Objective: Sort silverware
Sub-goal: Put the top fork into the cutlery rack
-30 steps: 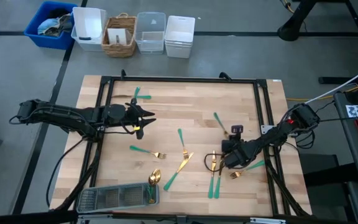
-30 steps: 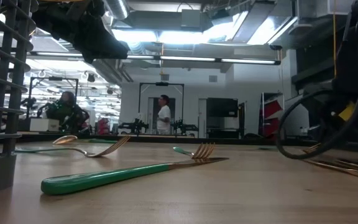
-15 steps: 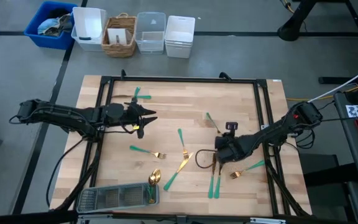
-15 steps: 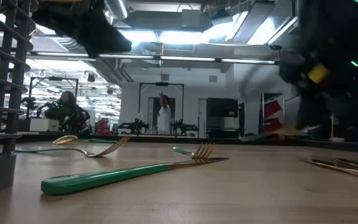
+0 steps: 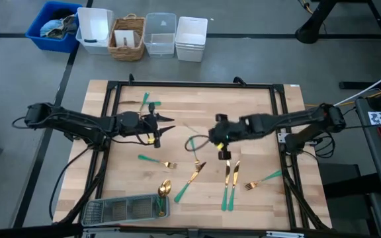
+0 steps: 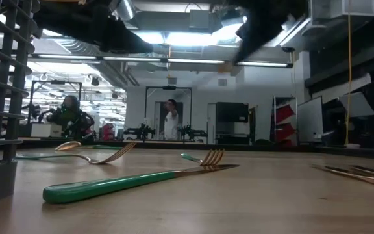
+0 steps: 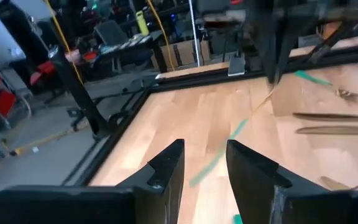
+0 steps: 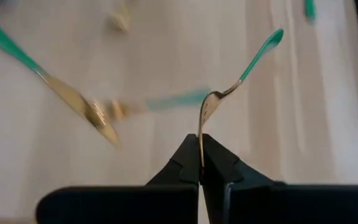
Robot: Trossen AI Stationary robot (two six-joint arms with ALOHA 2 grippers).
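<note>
The right gripper (image 8: 200, 146) is pinched shut on a fork (image 8: 238, 81), gripping the gold tine end so the teal handle sticks out ahead of it. From overhead it hangs above the middle of the table (image 5: 256, 112), with the fork's handle trailing toward the left arm. Grabbing it by the head looks deliberate to me: it leaves the whole handle free for the other side to take, or for dropping it handle-first into a slot.

The left gripper (image 5: 161, 124) sits over the table's left-middle, fingers (image 7: 166, 168) parted with a clear gap and nothing in them, aimed straight at the right one. Looks like a handoff setup, but that's my guess.

The rest of the silverware is scattered flat on the wood: 2 knives (image 5: 227, 177) side by side below the right gripper, a loose fork (image 5: 263, 180) further right, another fork (image 5: 156, 160) nearer the left. The mesh tray (image 5: 111, 211) sits at the near-left edge with a spoon (image 5: 164, 189) already standing in its end compartment.
</note>
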